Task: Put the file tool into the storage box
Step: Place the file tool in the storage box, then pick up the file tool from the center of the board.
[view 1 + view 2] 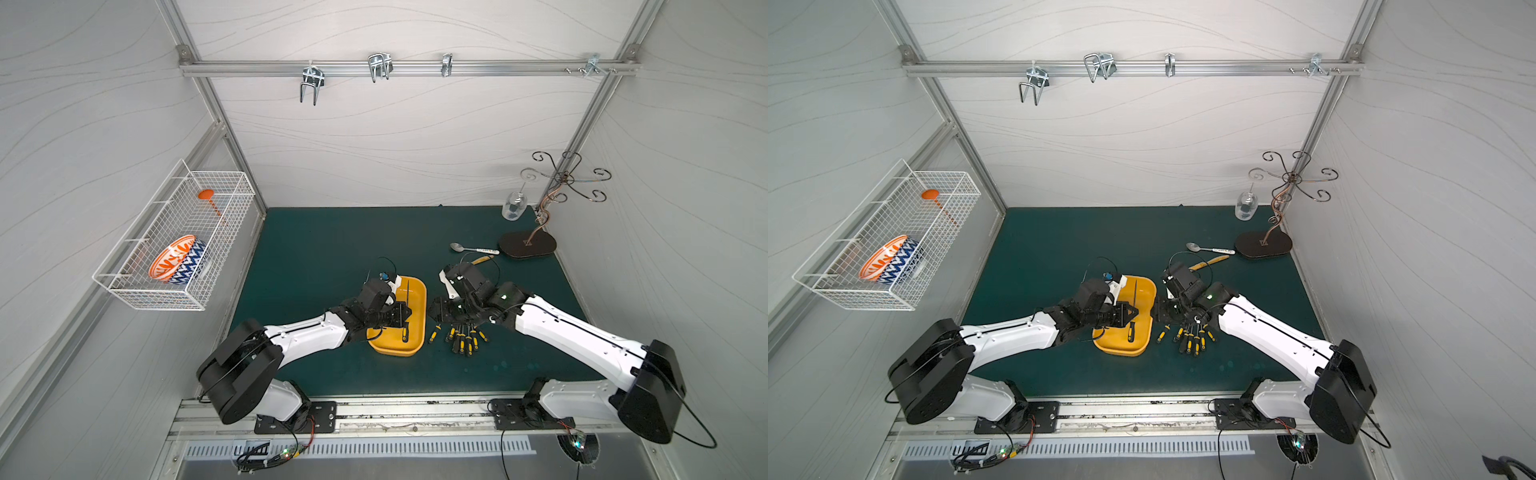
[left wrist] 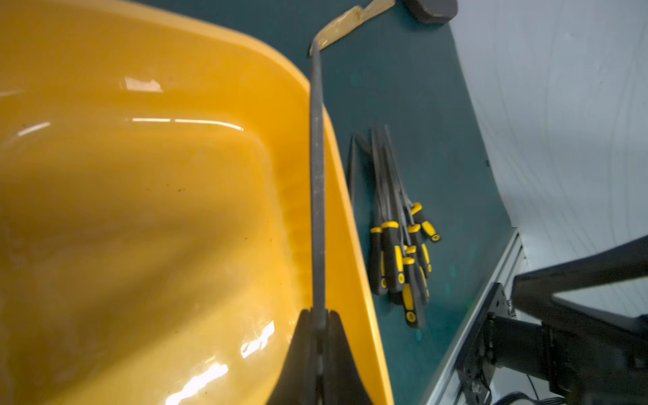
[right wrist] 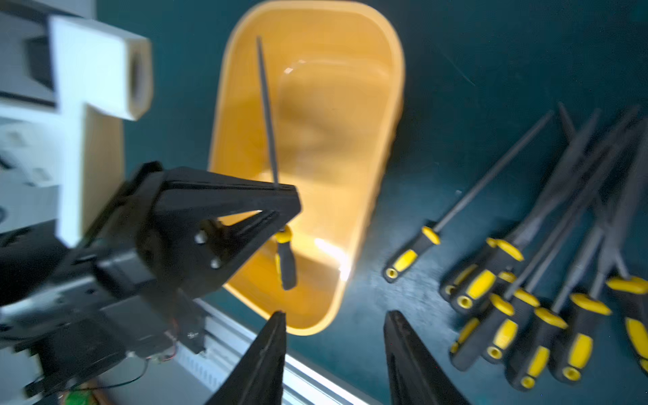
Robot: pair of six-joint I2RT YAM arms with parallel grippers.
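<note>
The file tool [image 1: 407,297] [image 1: 1136,291] has a thin dark shaft and a black-and-yellow handle [image 3: 285,263]. My left gripper [image 1: 405,314] [image 1: 1131,312] [image 2: 318,312] is shut on its shaft close to the handle. It holds the file lengthwise over the yellow storage box [image 1: 419,309] [image 1: 1148,301] [image 2: 140,210] [image 3: 350,105]. I cannot tell whether the file touches the box floor. My right gripper [image 1: 436,311] [image 1: 1158,312] [image 3: 335,315] is open and empty, just right of the box over the green mat.
Several more black-and-yellow files [image 1: 461,337] [image 3: 526,308] lie in a pile right of the box. A spoon [image 1: 473,249], a wooden-handled tool [image 1: 482,259], a curly wire stand [image 1: 527,245] and a glass [image 1: 514,206] sit at the back right. A white wire basket [image 1: 174,245] hangs on the left wall.
</note>
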